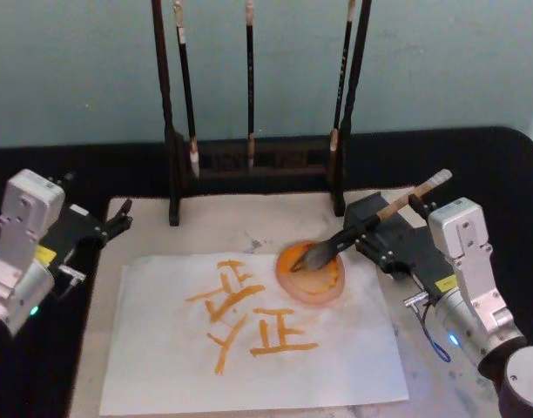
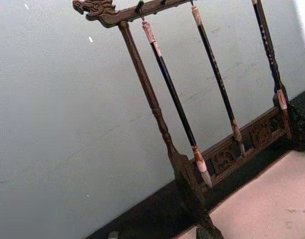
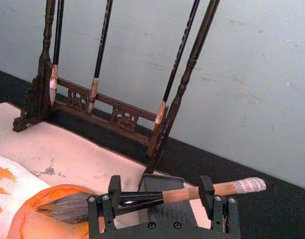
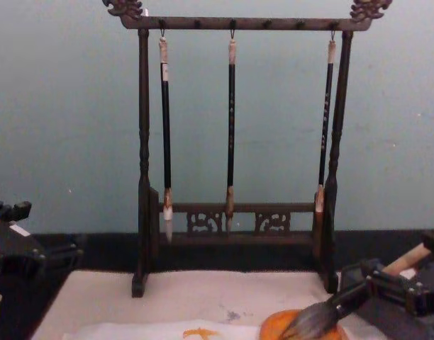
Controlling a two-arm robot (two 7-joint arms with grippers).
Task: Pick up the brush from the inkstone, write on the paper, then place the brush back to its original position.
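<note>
Head view: the large calligraphy brush with the pale wooden handle, black lower section and bushy grey-black bristles [image 1: 364, 225] is lying at the open fingers of the right hand [image 1: 381, 233], and its bristles are lying on the round orange ink dish [image 1: 311, 274], which sits at the right edge of the white paper sheet [image 1: 249, 335]. Orange characters are already standing on that sheet, so the writing is judged done and the step in hand is judged to be the return of the brush to its resting place. In the right wrist view the handle is lying crosswise at the two open black fingers [image 3: 115, 191], the white-wrapped top pointing away from the dish. To do this well, the bristles are best kept over the dish while the handle is being lowered, so that no fresh orange is dragged across the paper; the fingers are best opened only once the brush is felt to be bearing on its rest, and then drawn back along the handle's line so that the brush is not rolled. The right arm is being reached in from the right, forearm low over the black counter [image 1: 475, 165], wrist turned inward towards the dish. The left hand [image 1: 118, 219] is being held idle at the left edge of the cream-beige mat [image 1: 249, 222], its fingers apart and holding nothing. The dark carved wooden rack [image 4: 235, 142] with three slim black brushes [image 4: 231, 127] is standing behind, untouched.
</note>
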